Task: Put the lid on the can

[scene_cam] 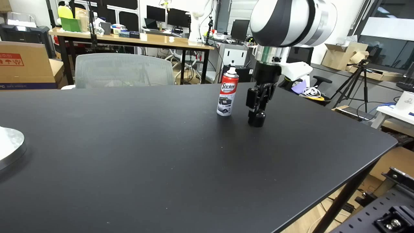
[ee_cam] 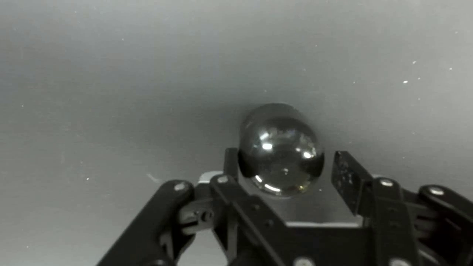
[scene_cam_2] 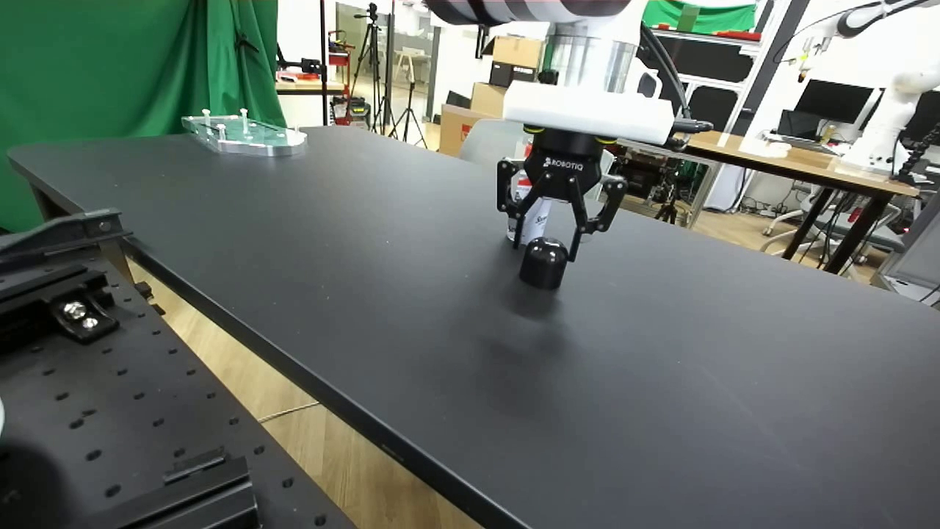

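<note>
The lid [scene_cam: 257, 119] is a small glossy black domed cap standing on the dark table. It also shows in an exterior view [scene_cam_2: 543, 266] and in the wrist view [ee_cam: 279, 147]. My gripper [scene_cam_2: 546, 251] points down over the lid, with its fingertips on either side of the dome. In the wrist view the gripper [ee_cam: 283, 159] is open; the left finger is close to or touching the lid, and a gap shows at the right finger. The red and white can [scene_cam: 227, 94] stands upright beside the gripper. In an exterior view the can [scene_cam_2: 538, 219] is partly hidden behind the gripper.
The dark table [scene_cam: 129, 155] carries a clear plate with upright pegs [scene_cam_2: 257, 147] at its far end. A round white-topped object [scene_cam: 14, 145] is cut off at the frame's left edge. A grey chair [scene_cam: 124, 71] stands behind the table. A perforated black mount [scene_cam_2: 147, 411] lies beyond the table edge.
</note>
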